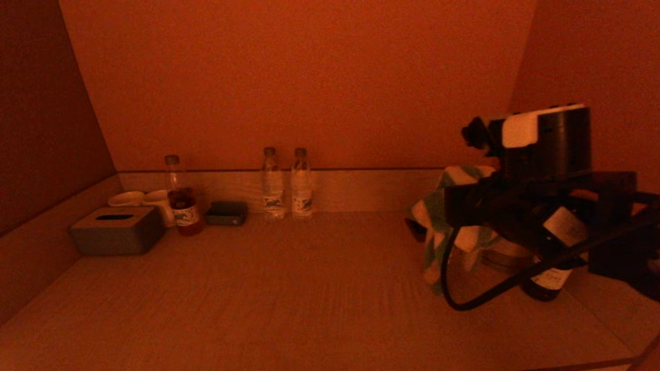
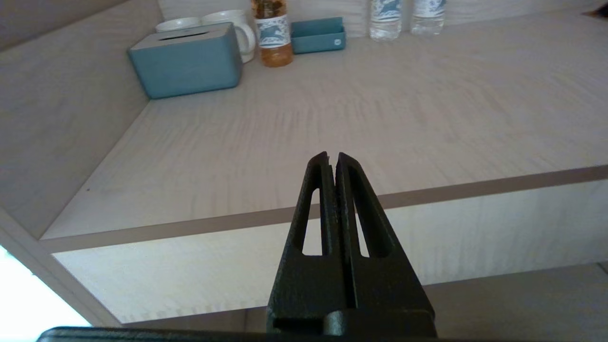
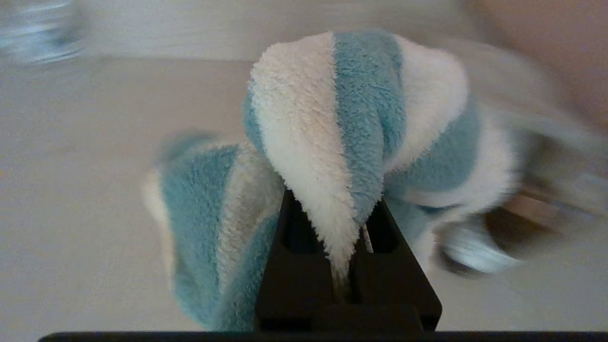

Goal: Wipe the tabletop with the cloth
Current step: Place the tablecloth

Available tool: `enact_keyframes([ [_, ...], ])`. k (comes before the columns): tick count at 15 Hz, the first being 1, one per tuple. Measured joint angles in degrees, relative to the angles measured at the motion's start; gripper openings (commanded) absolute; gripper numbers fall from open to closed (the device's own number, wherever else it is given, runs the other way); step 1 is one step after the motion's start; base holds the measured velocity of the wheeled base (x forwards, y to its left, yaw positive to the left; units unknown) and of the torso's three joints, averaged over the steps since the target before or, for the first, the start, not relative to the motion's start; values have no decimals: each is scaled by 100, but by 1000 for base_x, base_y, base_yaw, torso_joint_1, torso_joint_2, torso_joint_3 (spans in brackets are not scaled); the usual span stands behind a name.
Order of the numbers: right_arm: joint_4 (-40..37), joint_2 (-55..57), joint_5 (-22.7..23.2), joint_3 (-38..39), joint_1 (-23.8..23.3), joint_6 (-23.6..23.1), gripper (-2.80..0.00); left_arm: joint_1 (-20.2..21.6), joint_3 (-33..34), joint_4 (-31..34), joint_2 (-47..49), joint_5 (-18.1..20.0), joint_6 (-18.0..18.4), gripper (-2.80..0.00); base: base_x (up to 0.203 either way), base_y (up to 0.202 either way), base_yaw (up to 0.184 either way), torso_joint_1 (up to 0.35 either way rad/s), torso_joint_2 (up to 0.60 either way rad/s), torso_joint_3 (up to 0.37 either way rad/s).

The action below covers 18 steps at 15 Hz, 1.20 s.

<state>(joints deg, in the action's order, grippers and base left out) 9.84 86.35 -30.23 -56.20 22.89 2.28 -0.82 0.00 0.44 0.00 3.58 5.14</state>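
Observation:
A fluffy cloth with teal and white stripes (image 1: 438, 216) hangs from my right gripper (image 1: 454, 206) above the right part of the wooden tabletop (image 1: 309, 288). In the right wrist view the cloth (image 3: 332, 142) bunches over the fingers, pinched between the shut jaws of the gripper (image 3: 349, 228), and its lower end droops toward the table. My left gripper (image 2: 332, 159) is shut and empty, held low in front of the table's front edge, out of the head view.
At the back left stand a tissue box (image 1: 117, 231), two white cups (image 1: 149, 201), a tea bottle (image 1: 181, 198) and a small dark box (image 1: 227, 213). Two water bottles (image 1: 286, 184) stand at the back middle. A dark bottle (image 1: 554, 257) and a round object stand under the right arm.

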Motion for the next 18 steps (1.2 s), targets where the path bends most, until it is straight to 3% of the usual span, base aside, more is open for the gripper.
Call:
enact_keyframes([
  [3, 9, -492, 20, 425, -1142, -27, -280, 11, 0, 0, 0, -1, 2, -280, 0, 0, 0, 0, 0, 0],
  [7, 12, -1032, 132, 782, -1924, -43, -280, 5, 0, 0, 0, -1, 2, -280, 0, 0, 0, 0, 0, 0],
  [18, 29, -1480, 383, 1384, -2105, -33, -280, 9, 0, 0, 0, 0, 2, -280, 0, 0, 0, 0, 0, 0],
])
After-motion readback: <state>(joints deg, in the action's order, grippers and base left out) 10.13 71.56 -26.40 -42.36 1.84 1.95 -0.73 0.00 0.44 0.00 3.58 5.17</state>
